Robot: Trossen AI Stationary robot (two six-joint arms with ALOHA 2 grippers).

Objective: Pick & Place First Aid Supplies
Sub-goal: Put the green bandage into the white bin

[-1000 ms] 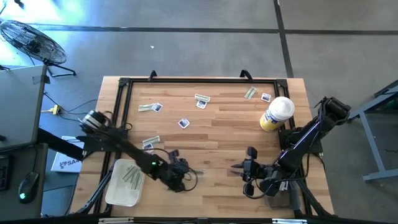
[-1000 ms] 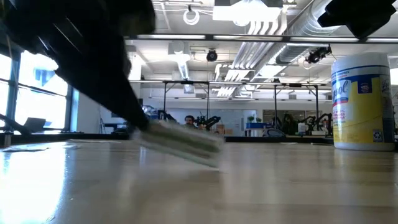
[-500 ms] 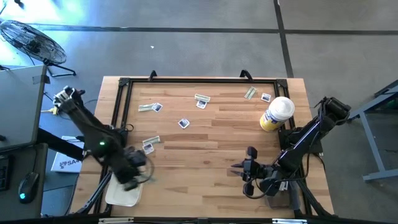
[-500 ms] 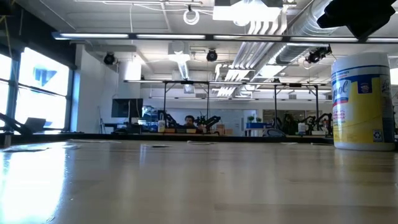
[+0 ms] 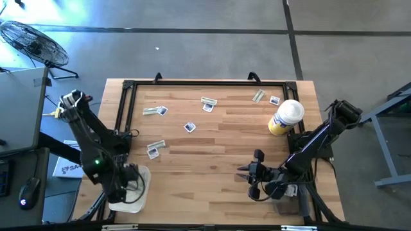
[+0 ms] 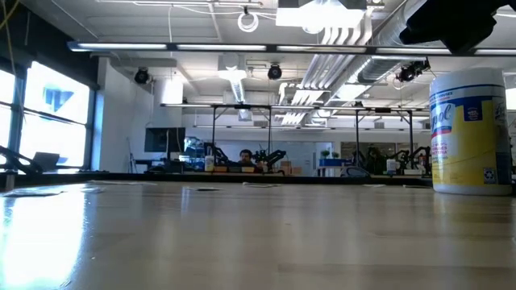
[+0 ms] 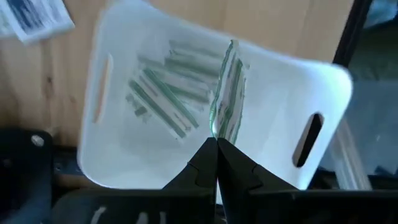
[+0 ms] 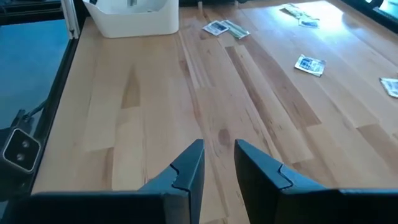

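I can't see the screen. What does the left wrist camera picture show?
The left gripper, fingers shut on a pale green-striped strip, holds it over a white bin that already contains several similar strips. A white-and-blue packet lies on the wooden table beyond.

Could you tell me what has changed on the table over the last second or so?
The left claw carried a greenish-white strip from mid-table, near the front edge, leftwards to above the white bin. It is still shut on the strip, which hangs over the strips already in the bin. The right claw stayed open above bare wood. The yellow bottle and the scattered packets did not move.
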